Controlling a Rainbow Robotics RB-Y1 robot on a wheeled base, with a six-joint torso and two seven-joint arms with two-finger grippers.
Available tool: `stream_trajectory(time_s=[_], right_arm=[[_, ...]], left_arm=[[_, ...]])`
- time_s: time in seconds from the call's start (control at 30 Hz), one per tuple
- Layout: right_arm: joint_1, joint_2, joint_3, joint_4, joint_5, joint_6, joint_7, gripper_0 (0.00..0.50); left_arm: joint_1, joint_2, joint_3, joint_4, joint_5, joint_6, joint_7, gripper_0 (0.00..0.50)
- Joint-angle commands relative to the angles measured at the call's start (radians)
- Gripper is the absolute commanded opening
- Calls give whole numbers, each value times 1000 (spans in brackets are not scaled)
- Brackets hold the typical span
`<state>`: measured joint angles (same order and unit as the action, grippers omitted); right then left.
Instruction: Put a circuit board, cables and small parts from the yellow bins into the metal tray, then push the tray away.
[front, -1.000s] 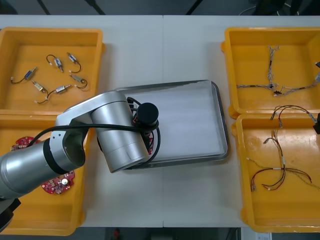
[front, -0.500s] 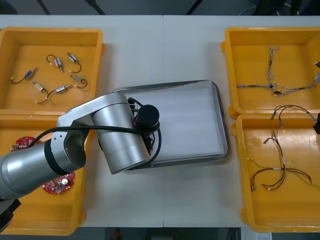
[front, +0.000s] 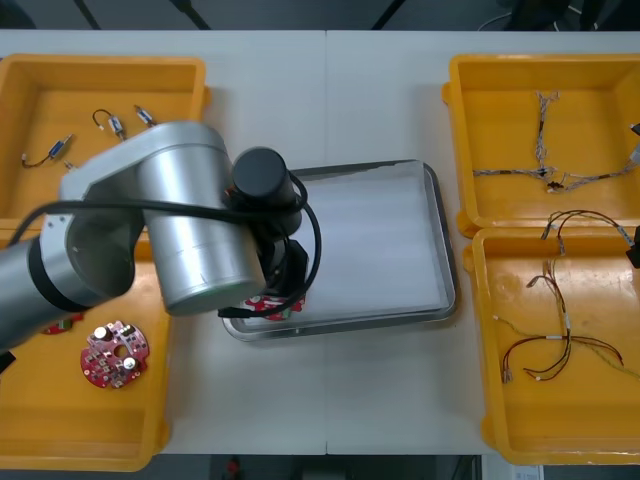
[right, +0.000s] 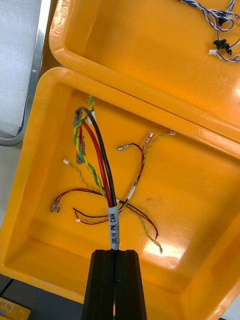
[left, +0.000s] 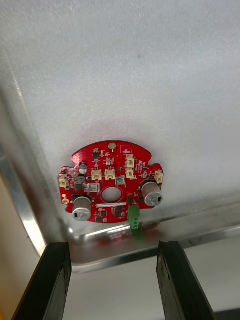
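On the light table (front: 380, 100), the circuit board (left: 111, 187) lies in the metal tray (front: 437, 240), at its near-left corner. The left gripper (left: 114, 246) hangs released above it. The right gripper (right: 116, 255) is clenched on a cable (right: 95, 150) over its yellow bin (right: 200, 200), and should carry it across next.

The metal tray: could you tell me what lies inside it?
A round red circuit board lies near a corner, by the open left gripper; the left arm hides the tray's left side.
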<state>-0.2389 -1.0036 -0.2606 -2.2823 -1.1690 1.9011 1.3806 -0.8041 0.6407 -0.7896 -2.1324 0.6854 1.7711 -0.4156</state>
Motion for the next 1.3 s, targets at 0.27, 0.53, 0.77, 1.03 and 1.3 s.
stream_trajectory(time_s=[0.27,0.53,0.77,1.03,1.3], right_arm=[[-8,13,29,-9,-8,-7,-6,0],[-92,2,124,-11,-4,0,5,0],[-238,0,291,-9,14,0,17,0],[-419,-1,518,-9,31,-30,44,0],[-574,0,751,40,20,-142,215,0]], left_arm=[[-102,270,293,-90,365,34,-23,500],[-107,408,460,-12,548,57,-196,500],[-107,522,521,92,612,60,-293,500],[-107,573,536,259,569,13,-439,500],[-107,574,535,479,488,-137,-620,500]])
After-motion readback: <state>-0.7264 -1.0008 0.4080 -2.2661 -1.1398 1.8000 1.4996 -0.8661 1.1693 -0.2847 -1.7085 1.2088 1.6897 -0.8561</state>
